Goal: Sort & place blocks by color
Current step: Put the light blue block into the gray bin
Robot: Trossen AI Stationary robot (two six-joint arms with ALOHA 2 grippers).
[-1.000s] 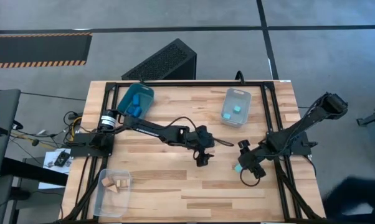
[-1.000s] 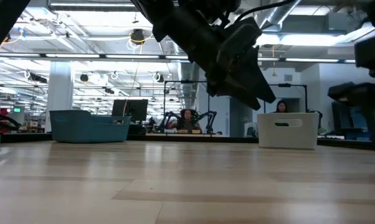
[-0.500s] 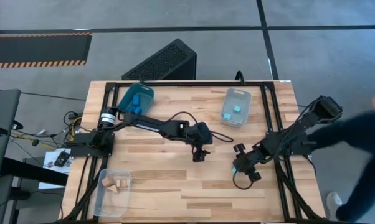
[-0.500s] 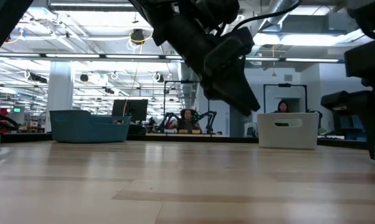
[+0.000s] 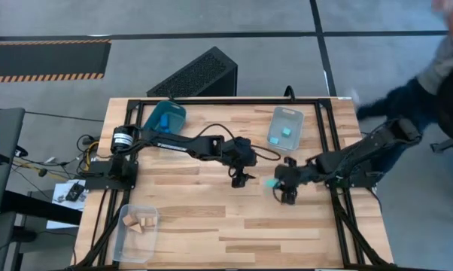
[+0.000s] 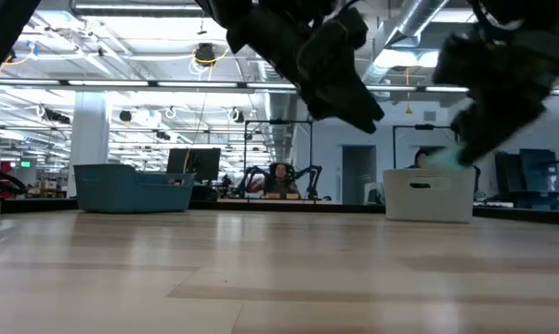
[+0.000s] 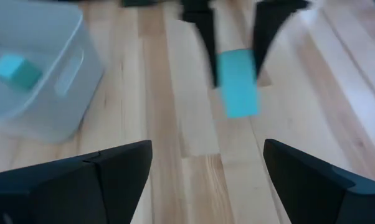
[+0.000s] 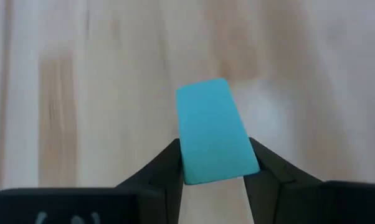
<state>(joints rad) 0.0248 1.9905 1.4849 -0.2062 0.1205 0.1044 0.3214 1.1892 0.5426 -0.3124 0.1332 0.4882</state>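
The right hand (image 8: pixel 212 163) clamps a cyan block (image 8: pixel 213 132) near the clear bin (image 5: pixel 285 129); the left hand (image 5: pixel 238 179) gapes wide.

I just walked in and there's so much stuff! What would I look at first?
Probably the right gripper, above the middle of the table, pinching a light cyan block. Next, the left gripper hangs open just beside it. Behind them a clear bin holds more cyan blocks.
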